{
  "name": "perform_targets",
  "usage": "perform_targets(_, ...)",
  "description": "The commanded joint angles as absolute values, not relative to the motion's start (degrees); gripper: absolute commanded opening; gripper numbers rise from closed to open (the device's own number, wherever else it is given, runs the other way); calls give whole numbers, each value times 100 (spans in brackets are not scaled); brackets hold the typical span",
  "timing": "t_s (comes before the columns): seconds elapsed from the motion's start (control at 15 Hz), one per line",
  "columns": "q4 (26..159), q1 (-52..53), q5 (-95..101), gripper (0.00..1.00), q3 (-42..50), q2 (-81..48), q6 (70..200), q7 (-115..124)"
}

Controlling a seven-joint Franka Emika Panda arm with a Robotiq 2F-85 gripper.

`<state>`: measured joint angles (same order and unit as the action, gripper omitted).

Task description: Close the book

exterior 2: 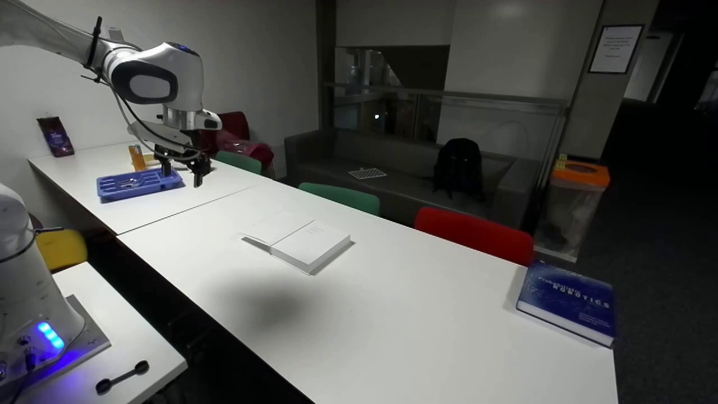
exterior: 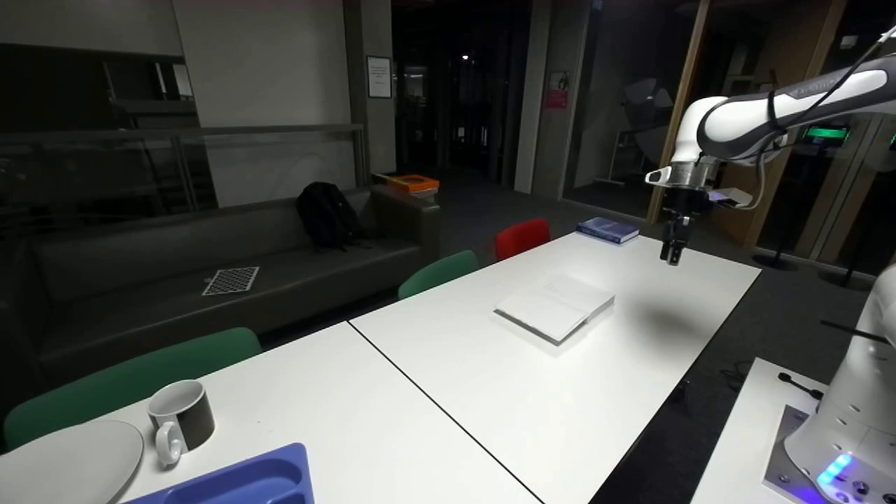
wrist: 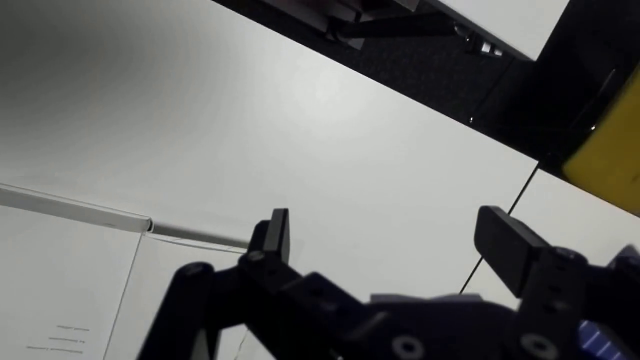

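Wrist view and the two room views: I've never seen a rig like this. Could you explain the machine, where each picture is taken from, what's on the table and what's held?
The machine is one robot arm ending in a black two-fingered gripper. Two pictures come from outside cameras looking across the white tabletop from different places. The close-up comes from a camera on the arm's wrist, so the gripper's fingers show in its lower half.

On the tabletop, a white book lies open, pages up. A closed blue book lies near one end; toward the other are a blue tray, a mug and a pale round plate.

Nothing is held: the gripper is open, with no object between its fingers, above the tabletop and apart from the white book.
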<state>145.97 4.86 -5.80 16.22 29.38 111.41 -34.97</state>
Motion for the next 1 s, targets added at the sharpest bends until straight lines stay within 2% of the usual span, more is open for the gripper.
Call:
perform_targets(0.0,14582,329,-662,100,1467,2873,11124,-3606)
perform_targets(0.33,14675,211,-429,100,1301,2794,11332,-3344)
perform_targets(0.93,15013,626,8,100,799,1687,13062,-4684)
